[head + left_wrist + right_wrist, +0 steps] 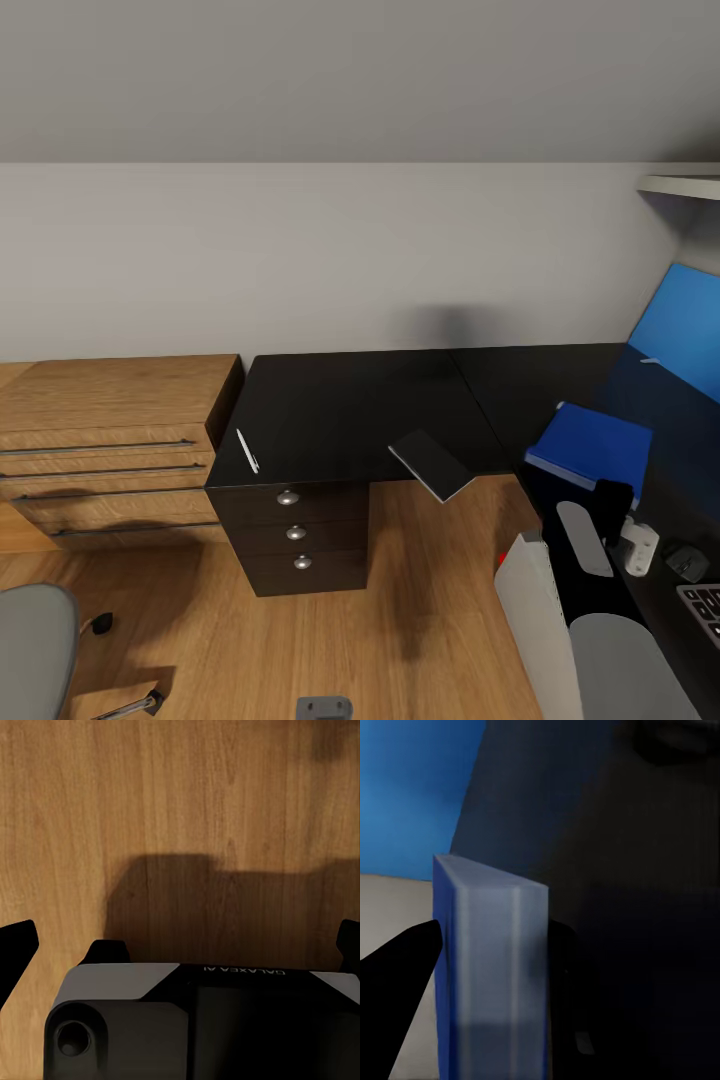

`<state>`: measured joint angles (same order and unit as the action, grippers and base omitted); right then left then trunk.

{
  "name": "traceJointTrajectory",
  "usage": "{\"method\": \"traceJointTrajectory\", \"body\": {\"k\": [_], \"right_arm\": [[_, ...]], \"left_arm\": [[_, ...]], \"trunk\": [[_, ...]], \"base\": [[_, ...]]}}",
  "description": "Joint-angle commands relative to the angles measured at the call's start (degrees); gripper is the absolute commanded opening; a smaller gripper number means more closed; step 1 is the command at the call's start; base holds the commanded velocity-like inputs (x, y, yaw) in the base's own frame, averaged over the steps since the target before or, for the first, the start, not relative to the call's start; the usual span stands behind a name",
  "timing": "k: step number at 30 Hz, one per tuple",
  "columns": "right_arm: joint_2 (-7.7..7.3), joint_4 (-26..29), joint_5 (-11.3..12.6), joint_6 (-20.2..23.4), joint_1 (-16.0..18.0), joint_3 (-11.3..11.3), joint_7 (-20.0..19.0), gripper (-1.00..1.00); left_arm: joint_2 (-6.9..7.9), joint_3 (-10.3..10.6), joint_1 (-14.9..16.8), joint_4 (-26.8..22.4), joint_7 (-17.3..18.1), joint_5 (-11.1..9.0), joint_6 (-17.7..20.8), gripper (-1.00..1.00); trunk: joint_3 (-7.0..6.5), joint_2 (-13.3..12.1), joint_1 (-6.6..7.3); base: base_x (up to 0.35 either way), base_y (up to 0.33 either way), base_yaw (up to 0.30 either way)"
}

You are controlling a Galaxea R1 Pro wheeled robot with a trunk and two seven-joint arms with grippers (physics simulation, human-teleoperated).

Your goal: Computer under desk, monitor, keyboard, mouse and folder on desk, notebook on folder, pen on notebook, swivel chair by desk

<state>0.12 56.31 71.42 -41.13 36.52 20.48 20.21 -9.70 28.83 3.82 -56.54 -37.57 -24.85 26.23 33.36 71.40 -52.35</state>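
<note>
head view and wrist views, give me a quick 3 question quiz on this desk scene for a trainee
1. True or false: the pen lies on the black desk near its edge by the wooden dresser.
2. Multiple choice: what is the right gripper shut on? A) the notebook B) the blue folder C) the mouse
3. Fill in: the dark notebook lies at the desk's front edge, partly ______ it.

Key: 1 true; 2 B; 3 overhanging. The left gripper is open over the wooden floor.
</note>
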Motion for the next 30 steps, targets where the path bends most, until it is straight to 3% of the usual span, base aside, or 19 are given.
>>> {"method": "traceJointTrajectory", "body": {"k": [1, 10, 25, 30], "right_arm": [[-0.27, 0.1, -0.1, 0.0, 0.0, -0.1, 1.1, -1.00], [-1.80, 0.0, -0.1, 0.0, 0.0, 0.0, 2.8, -1.00], [-1.97, 0.0, -0.1, 0.1, 0.0, 0.2, 2.6, -1.00], [-1.97, 0.0, -0.1, 0.1, 0.0, 0.2, 2.7, -1.00]], "left_arm": [[0.03, 0.1, 0.0, -0.1, -0.5, -0.5, 0.1, 1.00], [0.11, 0.0, 0.0, -0.1, -0.5, -0.5, -0.9, 1.00], [0.20, -0.1, 0.0, -0.1, -0.5, -0.5, -1.5, 1.00], [0.28, -0.3, 0.0, -0.1, -0.6, -0.5, -4.4, 1.00]], "trunk": [[0.05, 0.0, 0.00], [0.05, 0.0, 0.00], [0.05, 0.0, 0.00], [0.05, 0.0, 0.00]], "base": [[0.000, 0.000, 0.000], [0.000, 0.000, 0.000], [0.000, -0.008, 0.000], [0.000, -0.056, 0.000]]}}
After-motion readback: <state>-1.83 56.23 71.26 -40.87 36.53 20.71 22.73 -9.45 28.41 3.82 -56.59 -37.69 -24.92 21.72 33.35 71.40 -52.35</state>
